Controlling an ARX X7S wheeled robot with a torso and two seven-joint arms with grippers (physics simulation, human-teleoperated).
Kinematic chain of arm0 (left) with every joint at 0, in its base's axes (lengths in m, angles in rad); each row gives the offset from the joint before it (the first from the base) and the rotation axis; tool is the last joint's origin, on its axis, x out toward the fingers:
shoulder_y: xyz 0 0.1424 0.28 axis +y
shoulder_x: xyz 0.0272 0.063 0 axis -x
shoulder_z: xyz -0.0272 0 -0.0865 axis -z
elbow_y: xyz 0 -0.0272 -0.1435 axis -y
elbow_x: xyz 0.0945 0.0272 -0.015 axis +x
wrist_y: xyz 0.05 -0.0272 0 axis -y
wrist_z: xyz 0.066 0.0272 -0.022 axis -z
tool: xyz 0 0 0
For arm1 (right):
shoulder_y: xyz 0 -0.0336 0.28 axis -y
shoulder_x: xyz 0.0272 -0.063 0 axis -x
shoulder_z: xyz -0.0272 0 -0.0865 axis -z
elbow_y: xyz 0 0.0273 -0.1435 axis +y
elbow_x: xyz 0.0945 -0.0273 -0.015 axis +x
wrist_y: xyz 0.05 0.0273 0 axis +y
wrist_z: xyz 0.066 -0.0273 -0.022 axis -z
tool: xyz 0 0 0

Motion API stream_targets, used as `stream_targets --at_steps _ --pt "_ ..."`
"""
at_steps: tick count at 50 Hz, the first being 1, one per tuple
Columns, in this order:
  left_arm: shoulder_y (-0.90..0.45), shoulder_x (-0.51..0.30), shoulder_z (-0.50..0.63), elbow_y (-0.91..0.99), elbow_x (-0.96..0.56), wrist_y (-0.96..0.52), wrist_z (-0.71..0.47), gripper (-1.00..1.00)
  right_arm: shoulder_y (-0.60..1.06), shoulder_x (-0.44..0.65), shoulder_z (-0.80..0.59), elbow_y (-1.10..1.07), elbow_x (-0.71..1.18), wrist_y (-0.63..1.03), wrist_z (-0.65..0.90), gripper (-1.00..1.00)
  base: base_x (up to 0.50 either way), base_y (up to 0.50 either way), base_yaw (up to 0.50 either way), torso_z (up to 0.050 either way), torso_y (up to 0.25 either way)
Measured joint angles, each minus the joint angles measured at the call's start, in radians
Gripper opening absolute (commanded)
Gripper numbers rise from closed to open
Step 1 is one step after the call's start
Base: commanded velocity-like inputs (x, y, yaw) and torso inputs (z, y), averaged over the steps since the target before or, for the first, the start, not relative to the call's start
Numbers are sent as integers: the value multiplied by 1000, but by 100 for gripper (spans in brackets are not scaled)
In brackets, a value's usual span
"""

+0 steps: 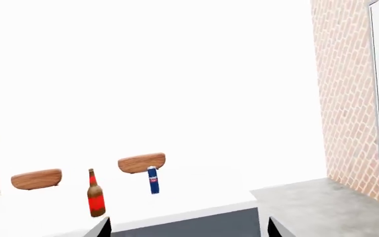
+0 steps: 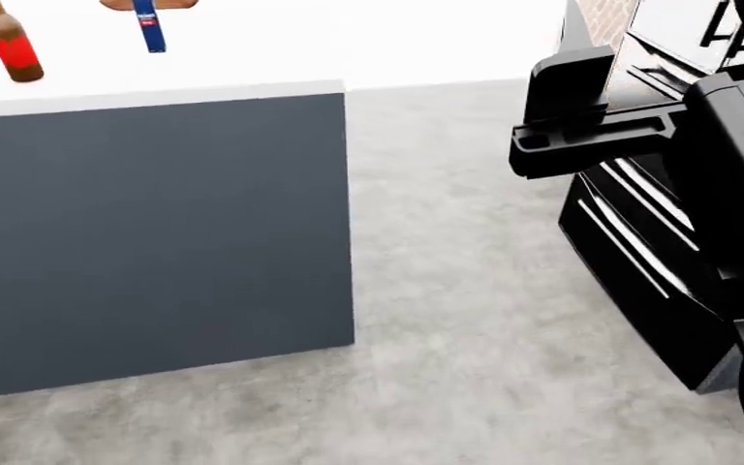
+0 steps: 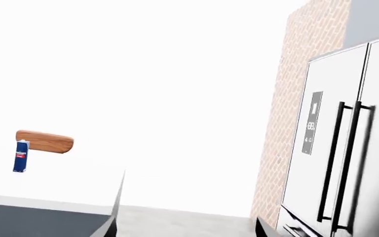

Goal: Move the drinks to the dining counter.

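Note:
A tall brown bottle with red labels (image 1: 96,195) (image 2: 12,45) and a small dark-blue carton (image 1: 153,180) (image 2: 150,26) (image 3: 21,156) stand upright, apart, on the white top of the dining counter (image 2: 217,58), above its dark grey-blue base (image 2: 152,232). My left gripper (image 1: 189,230) is open and empty, short of the counter's near edge, with the bottle well ahead of the fingers. My right gripper (image 3: 186,231) is open and empty too, off the counter's end corner (image 3: 118,195) and over the floor. A black arm (image 2: 579,107) reaches in at the head view's right.
Round wooden stools (image 1: 37,178) (image 1: 141,163) (image 3: 45,141) stand behind the counter. A steel fridge (image 3: 347,148) with black lower drawers (image 2: 643,262) stands to the right against a brick wall (image 1: 344,98). Grey floor (image 2: 476,320) lies between counter and fridge.

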Motion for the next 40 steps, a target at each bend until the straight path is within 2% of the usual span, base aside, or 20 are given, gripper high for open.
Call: stream_targets --at_steps 40 --pt "18 -3 1 7 11 3 9 100 -10 -2 1 2 0 8 -4 100 -127 -482 -344 0 0"
